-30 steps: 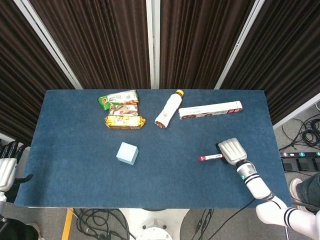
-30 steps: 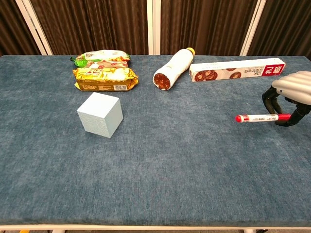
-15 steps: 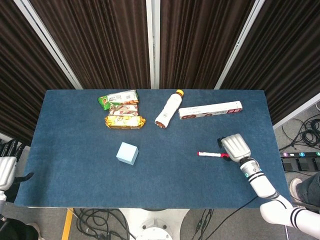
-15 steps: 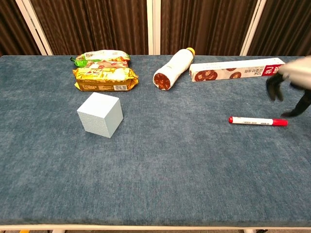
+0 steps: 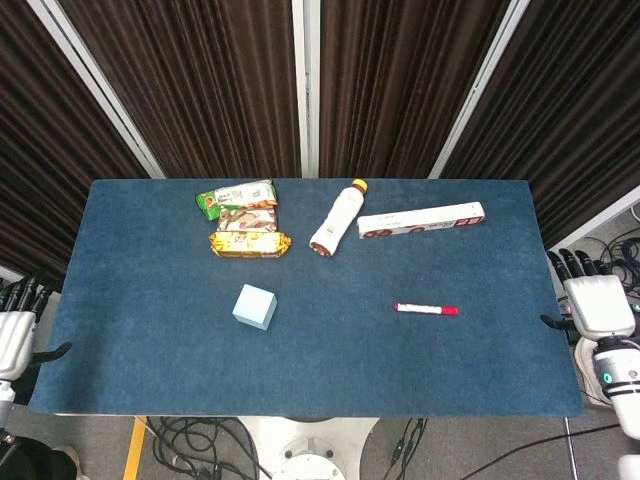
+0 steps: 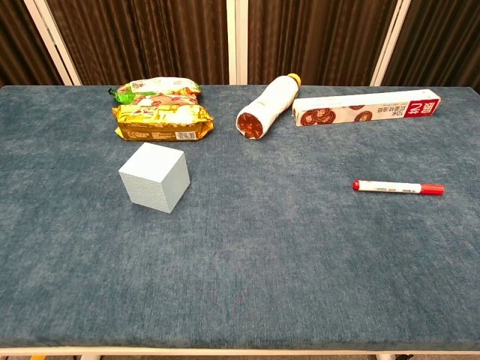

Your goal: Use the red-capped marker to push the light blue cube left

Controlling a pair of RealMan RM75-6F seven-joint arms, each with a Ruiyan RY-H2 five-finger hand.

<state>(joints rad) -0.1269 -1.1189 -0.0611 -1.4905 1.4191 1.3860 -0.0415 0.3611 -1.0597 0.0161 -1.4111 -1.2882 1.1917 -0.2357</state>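
Lying free: marker (image 5: 425, 309), R hand (image 5: 593, 305) apart

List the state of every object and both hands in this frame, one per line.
red-capped marker: lying flat on the table, capped, unheld.
light blue cube: resting on the table, untouched.
bottle: on its side.
long box: lying flat, closed.
snack packets: lying side by side, sealed.
right hand: off the table's right edge, fingers apart, holding nothing.
left hand: off the left edge, holding nothing.
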